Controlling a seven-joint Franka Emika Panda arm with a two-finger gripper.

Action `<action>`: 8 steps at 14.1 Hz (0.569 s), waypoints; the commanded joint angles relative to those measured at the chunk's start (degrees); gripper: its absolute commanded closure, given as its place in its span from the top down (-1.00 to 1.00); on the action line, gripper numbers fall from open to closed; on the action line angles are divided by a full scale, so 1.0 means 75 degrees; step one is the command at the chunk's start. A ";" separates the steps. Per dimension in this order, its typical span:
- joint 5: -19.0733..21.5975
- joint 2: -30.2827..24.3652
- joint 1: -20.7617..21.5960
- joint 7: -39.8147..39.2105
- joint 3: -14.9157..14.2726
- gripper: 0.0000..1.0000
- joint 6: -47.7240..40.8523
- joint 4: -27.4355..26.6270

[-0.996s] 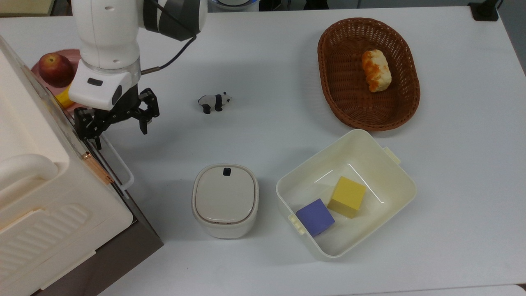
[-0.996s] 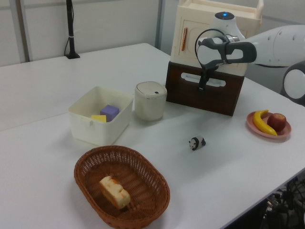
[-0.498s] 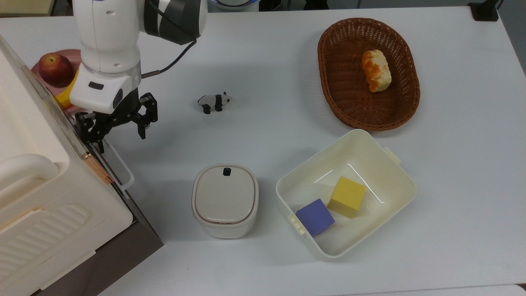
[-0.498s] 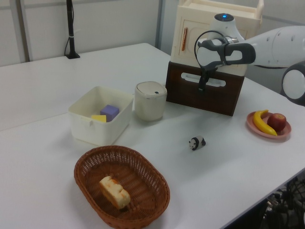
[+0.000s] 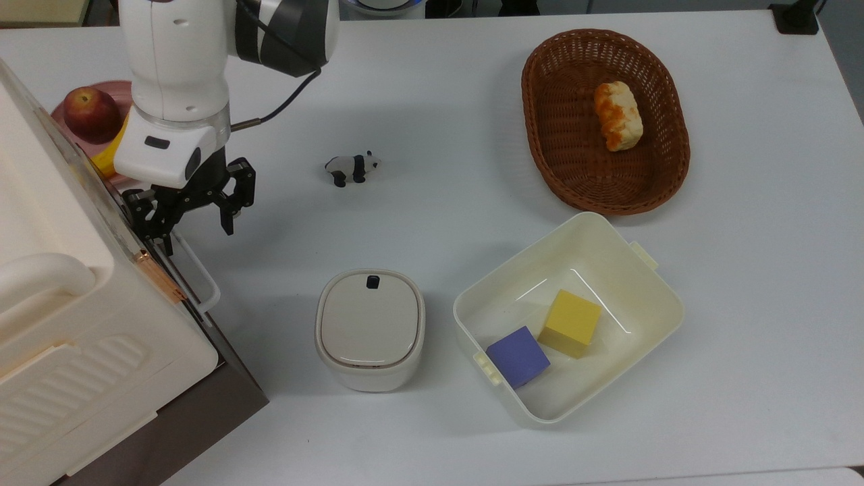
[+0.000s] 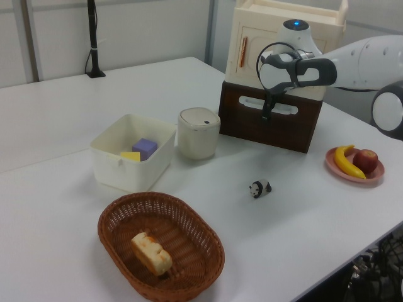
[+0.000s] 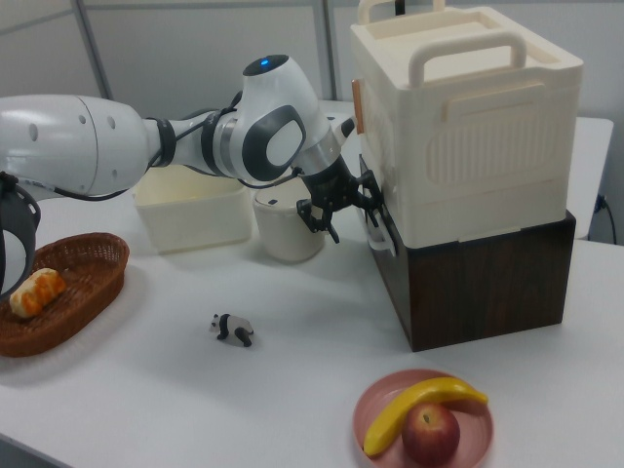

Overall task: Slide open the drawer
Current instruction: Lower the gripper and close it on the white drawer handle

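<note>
We find the drawer [image 5: 229, 378] shut, at the top view's lower left, beneath the big ribbed cream box [image 5: 74, 317]. The gripper [image 5: 194, 210] stands open at the upper end of the white handle [image 5: 197, 270], one finger on each side of the bar, nothing clamped. In our judgement an off-centre grasp may skew the drawer on the pull and make it bind; a weak closure may slip off the thin bar. The lidded white canister [image 5: 370, 329] stands near the front and may be struck as the drawer travels out.
</note>
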 commanded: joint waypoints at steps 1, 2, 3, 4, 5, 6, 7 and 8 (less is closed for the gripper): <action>-0.0071 0.0144 -0.0138 -0.0133 -0.0020 0.58 0.0369 0.0132; -0.0060 0.0144 -0.0138 -0.0110 -0.0020 0.58 0.0357 0.0133; -0.0048 0.0132 -0.0127 -0.0052 -0.0020 0.58 0.0345 0.0121; -0.0048 0.0132 -0.0103 -0.0005 -0.0020 0.58 0.0345 0.0132; -0.0036 0.0132 -0.0103 -0.0004 0.0003 0.58 0.0334 0.0121; -0.0036 0.0120 -0.0091 -0.0004 0.0015 0.58 0.0322 0.0121; -0.0036 0.0120 -0.0091 0.0019 0.0015 0.58 0.0322 0.0121; -0.0048 0.0120 -0.0080 0.0123 0.0027 0.58 0.0322 0.0121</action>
